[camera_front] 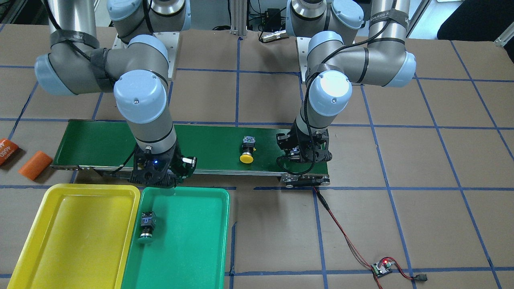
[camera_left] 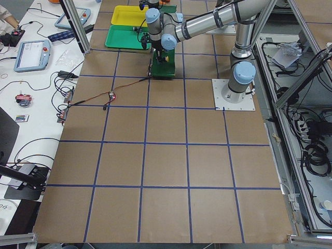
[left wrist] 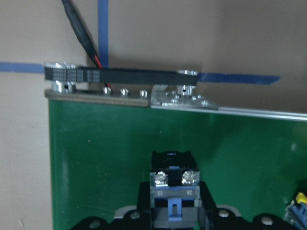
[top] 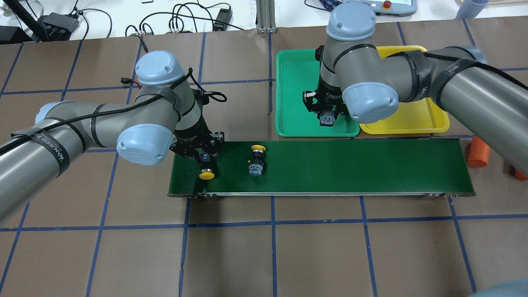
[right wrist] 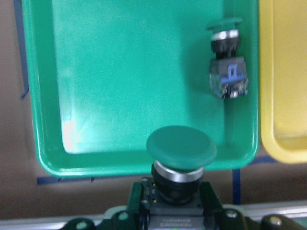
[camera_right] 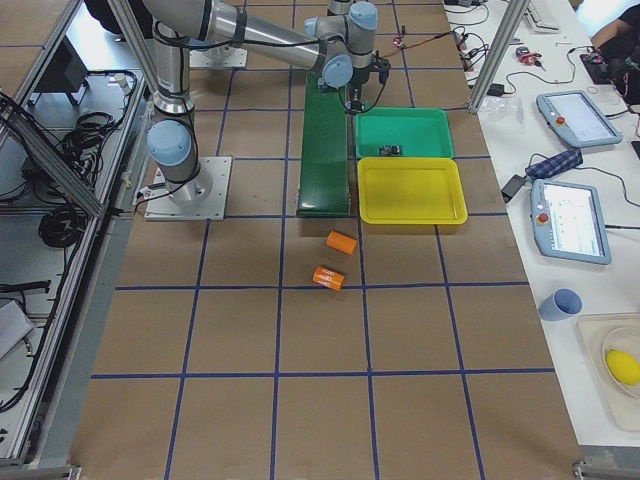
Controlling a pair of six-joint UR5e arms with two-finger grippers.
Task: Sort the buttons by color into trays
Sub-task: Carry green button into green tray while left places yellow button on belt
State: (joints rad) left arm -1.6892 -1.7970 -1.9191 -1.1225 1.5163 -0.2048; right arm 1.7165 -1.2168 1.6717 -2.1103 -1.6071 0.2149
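One green-capped button [right wrist: 181, 148] was gripped by its black body between the closed fingers of the right gripper [top: 327, 116], its cap pointing out over the near rim of the green tray [right wrist: 120, 86]; whether it touched the tray could not be told. A second green-capped button [camera_front: 146, 228] lay on its side inside that tray, close to the wall next to the yellow tray [camera_front: 80, 233], in which nothing was seen. One yellow-capped button [top: 206, 171] was clamped by its body in the left gripper [top: 205, 159] at the end of the dark-green conveyor belt [top: 350, 165] on the robot's left side; it could not be told whether it rested on the belt or hung just above it. The other yellow-capped button [camera_front: 247, 151] lay free on its side on the belt, nearer the end at the left gripper, apart from both grippers. Beyond the belt's other end, two orange cylinders [camera_front: 35, 165] were seen on the brown paper; on the one cut by the picture's edge, the printed figures "4680" could be partly read. A black strap on the left arm [top: 53, 150] bore white lettering that appeared to read "WANLEED". A small circuit board [camera_front: 381, 268] with a red light was wired to the belt.
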